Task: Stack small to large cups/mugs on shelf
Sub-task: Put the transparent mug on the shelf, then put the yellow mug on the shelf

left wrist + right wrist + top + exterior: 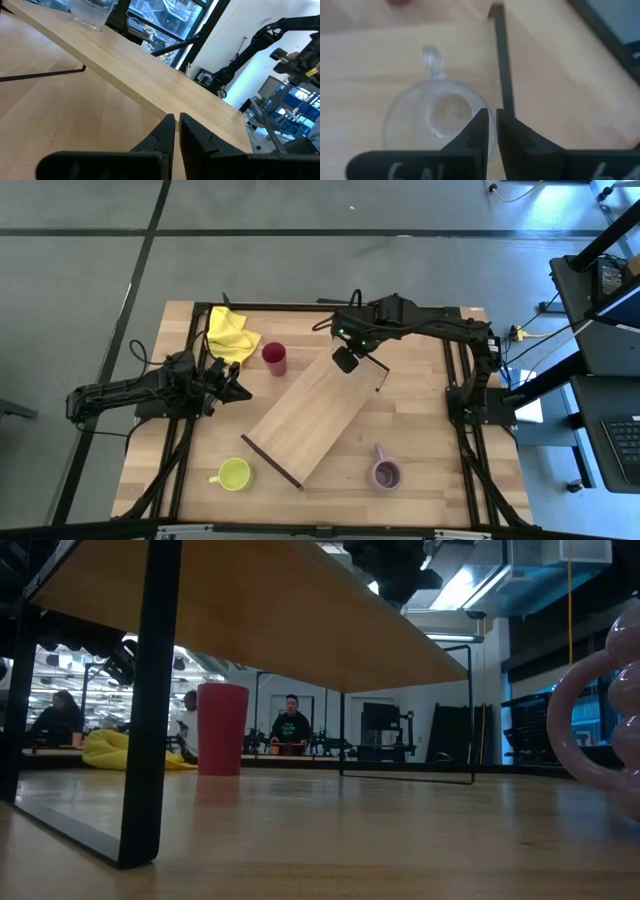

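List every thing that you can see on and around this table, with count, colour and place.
shelf: 1, light wood, table centre, diagonal.
tumbler: 1, dark red, beside shelf's far end.
clear mug: 1, glass, on shelf's far end.
lime-yellow mug: 1, high view's lower left.
lilac mug: 1, high view's lower right.
cloth: 1, yellow, next to tumbler.
people: at least 2, room behind.
left gripper: shut, left of shelf.
right gripper: shut, above clear mug.

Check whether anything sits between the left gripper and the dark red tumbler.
Nothing visible does. Only bare tabletop lies between the left gripper and the dark red tumbler. The yellow cloth lies off to one side of that path, not across it.
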Controlling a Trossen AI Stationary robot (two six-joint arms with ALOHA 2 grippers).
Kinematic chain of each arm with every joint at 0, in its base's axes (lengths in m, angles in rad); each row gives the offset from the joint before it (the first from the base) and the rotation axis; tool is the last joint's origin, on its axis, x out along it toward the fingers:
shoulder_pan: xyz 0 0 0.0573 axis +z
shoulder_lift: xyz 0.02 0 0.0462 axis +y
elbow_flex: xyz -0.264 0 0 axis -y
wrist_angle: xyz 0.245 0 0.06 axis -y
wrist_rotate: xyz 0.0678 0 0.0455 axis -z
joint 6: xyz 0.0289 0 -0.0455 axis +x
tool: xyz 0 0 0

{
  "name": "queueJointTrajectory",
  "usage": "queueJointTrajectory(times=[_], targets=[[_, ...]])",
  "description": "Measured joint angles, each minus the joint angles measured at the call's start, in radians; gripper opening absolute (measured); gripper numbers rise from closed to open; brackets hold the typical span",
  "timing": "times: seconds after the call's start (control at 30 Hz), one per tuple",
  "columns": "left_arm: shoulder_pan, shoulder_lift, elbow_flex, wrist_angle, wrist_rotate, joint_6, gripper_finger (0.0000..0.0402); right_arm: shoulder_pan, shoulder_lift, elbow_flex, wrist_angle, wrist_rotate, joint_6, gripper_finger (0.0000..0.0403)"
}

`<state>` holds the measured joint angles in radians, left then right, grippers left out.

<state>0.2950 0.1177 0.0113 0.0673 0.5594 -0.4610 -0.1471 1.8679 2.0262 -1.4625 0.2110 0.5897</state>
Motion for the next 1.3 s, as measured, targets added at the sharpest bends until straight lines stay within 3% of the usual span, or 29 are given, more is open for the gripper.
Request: queueJointTrajectory(times=[0.13,0.37,0.63,0.73,0.9,0.97,1.13,1.3], targets=[[0.0,0.0,0.0,0.0,0.0,0.0,0.0019,0.0,0.0,0.073,0.001,0.006,-0.019,0.0048],[0.0,0.0,0.0,0.0,0.0,0.0,0.0019,0.0,-0.001,0.21,0.017,0.006,-0.023,0.0108],[0.0,0.0,0.0,0.0,0.0,0.0,0.0019,0.04,0.016,0.23,0.321,-0.04,-0.051,0.013],[0.0,0.0,0.0,0.0,0.0,0.0,0.0019,0.04,0.054,0.229,0.378,-0.096,-0.048,0.0123],[0.0,0.0,0.0,0.0,0.0,0.0,0.0019,0.009,0.151,0.228,0.425,-0.302,-0.068,0.0121],[0.0,0.0,0.0,0.0,0.0,0.0,0.0019,0.007,0.188,0.226,0.458,-0.34,-0.098,0.0121],[0.0,0.0,0.0,0.0,0.0,0.0,0.0019,0.012,0.188,0.227,0.577,-0.335,-0.182,0.012],[0.0,0.0,0.0,-0.004,0.0,0.0,0.0019,0.01,0.142,0.256,0.595,-0.16,-0.287,0.012]])
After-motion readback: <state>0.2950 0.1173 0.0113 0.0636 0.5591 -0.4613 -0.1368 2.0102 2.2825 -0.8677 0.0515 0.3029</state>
